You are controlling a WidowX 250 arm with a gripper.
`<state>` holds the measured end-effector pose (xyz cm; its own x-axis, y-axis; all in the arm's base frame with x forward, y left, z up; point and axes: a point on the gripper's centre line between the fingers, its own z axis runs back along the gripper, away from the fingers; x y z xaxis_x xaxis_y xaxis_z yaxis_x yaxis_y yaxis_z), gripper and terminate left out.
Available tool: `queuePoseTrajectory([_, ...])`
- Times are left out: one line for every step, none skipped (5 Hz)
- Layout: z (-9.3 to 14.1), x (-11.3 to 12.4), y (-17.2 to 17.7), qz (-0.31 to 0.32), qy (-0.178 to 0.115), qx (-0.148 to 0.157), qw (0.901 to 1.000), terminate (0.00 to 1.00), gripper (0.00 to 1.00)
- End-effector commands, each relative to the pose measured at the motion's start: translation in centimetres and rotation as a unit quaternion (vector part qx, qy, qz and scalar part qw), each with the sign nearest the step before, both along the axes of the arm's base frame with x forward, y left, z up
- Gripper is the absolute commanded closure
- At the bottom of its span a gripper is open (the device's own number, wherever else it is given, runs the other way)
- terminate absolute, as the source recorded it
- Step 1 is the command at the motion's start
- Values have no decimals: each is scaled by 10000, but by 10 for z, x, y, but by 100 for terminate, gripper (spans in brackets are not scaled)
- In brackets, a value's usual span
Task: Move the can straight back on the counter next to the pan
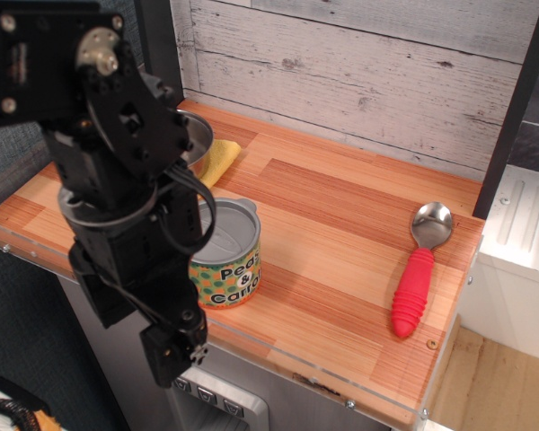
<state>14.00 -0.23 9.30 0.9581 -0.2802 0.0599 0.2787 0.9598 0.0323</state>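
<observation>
1. The can (pixel 226 260) is standing upright near the front edge of the counter (pixel 341 224), partly hidden by the arm.
2. The gripper (pixel 175 346) is hanging low at the can's front left; it is open.
3. The pan (pixel 198 144) is sitting behind the can, mostly covered by the arm, touching a yellow cloth (pixel 220 160).
4. A red-handled spoon (pixel 419 269) is lying well apart, at the right.
</observation>
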Motion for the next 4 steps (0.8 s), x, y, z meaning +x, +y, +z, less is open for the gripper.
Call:
queuePoseTrajectory([0,0,0,0,0,0,10000,0,0])
queuePoseTrajectory([-13,11,12,235,99,81,9996,0,0])
queuePoseTrajectory([-15,24,16,271,-196,399,9986,0,0])
queuePoseTrajectory([-17,38,25,366,-334,413,9979,0,0])
